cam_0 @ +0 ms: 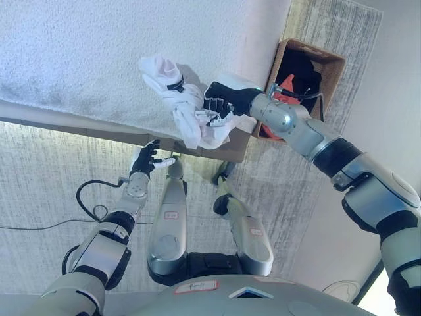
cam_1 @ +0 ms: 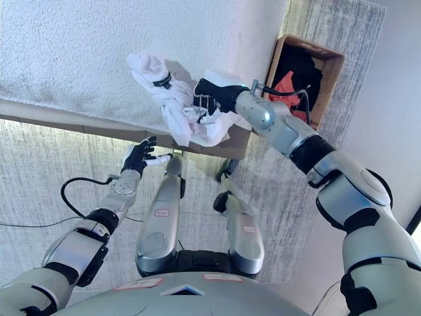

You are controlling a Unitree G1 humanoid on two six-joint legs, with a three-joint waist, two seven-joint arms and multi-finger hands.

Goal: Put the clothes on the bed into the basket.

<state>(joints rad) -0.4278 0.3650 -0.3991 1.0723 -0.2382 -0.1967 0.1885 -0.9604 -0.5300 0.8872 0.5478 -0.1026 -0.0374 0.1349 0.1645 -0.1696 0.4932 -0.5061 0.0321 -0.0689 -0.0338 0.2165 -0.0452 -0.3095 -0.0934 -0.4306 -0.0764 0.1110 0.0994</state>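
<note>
- Grey streaked carpet [cam_0: 59,184] covers the floor, and a bed with a white textured cover [cam_0: 79,59] fills the upper left of both eye views, its edge running diagonally down toward the right.
- At lower left, the left hand [cam_0: 146,158] is raised just below the bed edge, fingers spread and relaxed, holding nothing, well apart from the clothing.
- Near the middle, a white garment [cam_0: 181,99] lies bunched at the bed's right corner, with a dark band round 1 part of it; its lower folds hang over the bed edge.
- Just right of that, the right hand [cam_0: 220,105] is curled into the white garment, fingers gripping the cloth, with the arm reaching in from the right.
- At upper right, a brown woven basket [cam_0: 332,69] stands on the carpet beside the bed corner.
- Inside the basket lie a black piece of clothing [cam_0: 301,69] and a red piece [cam_0: 284,89]; the right arm crosses in front of its lower part.
</note>
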